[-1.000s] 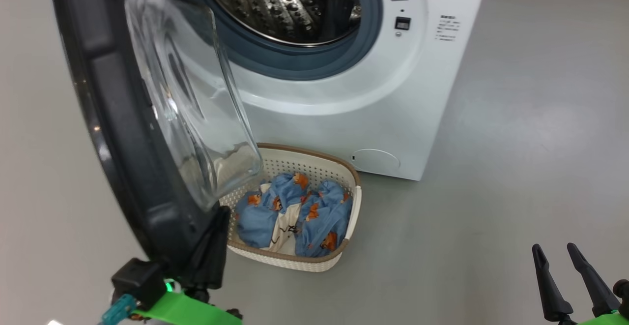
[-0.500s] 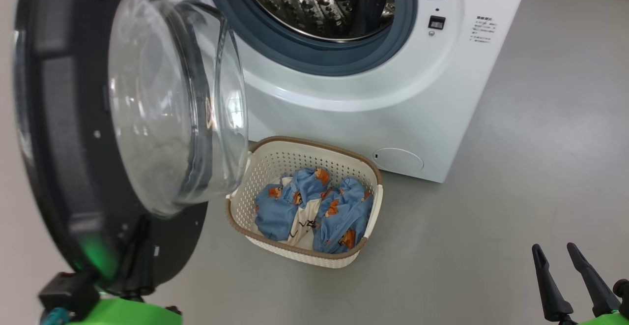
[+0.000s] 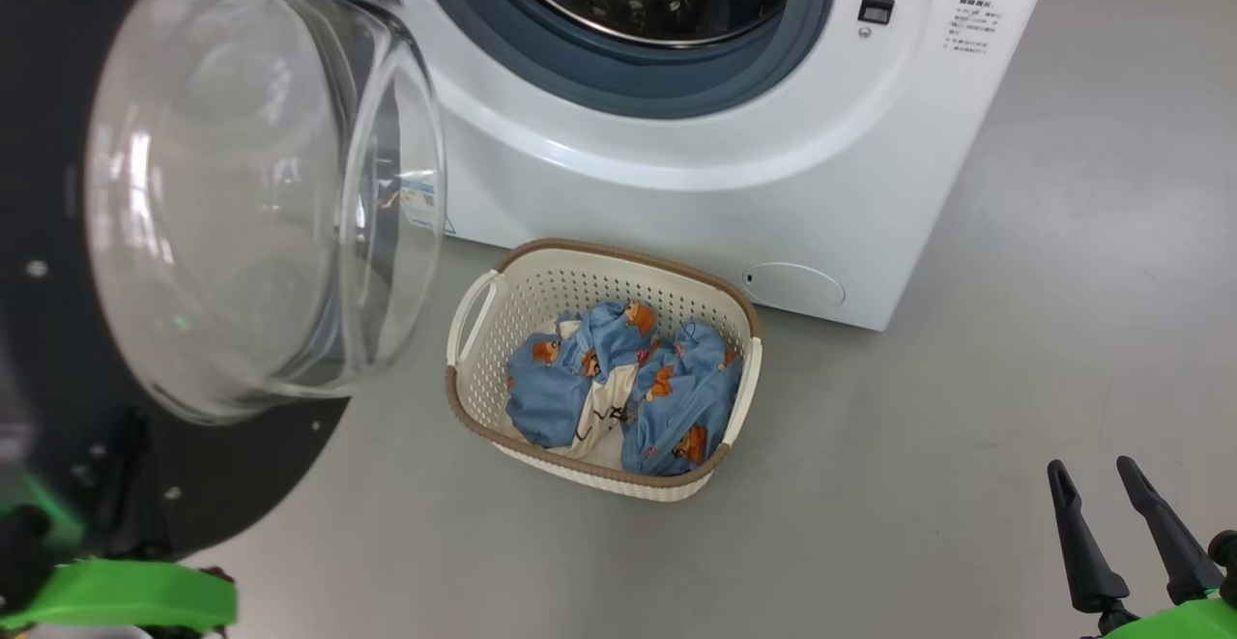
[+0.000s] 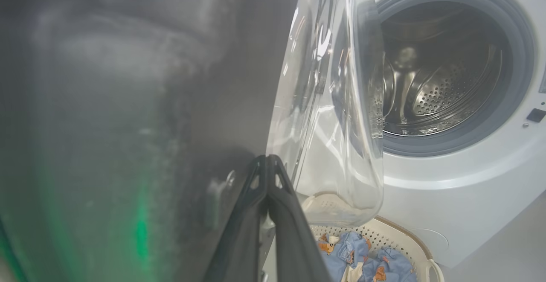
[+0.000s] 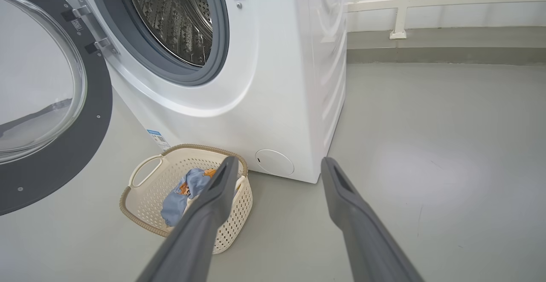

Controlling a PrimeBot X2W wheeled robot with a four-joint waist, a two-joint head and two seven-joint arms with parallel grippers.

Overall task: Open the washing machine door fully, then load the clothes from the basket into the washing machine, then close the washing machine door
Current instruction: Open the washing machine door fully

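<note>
The left gripper, fingers closed together on nothing, lies against the black inner rim of the washing machine door, which stands swung wide at the left. The right gripper hangs with its fingers apart over the floor. The basket of clothes sits close before the washing machine, beside the door glass. With contact but no grip, the fingers may skid off the glossy rim, leaving the door short of fully open or free to swing over the basket.
</note>
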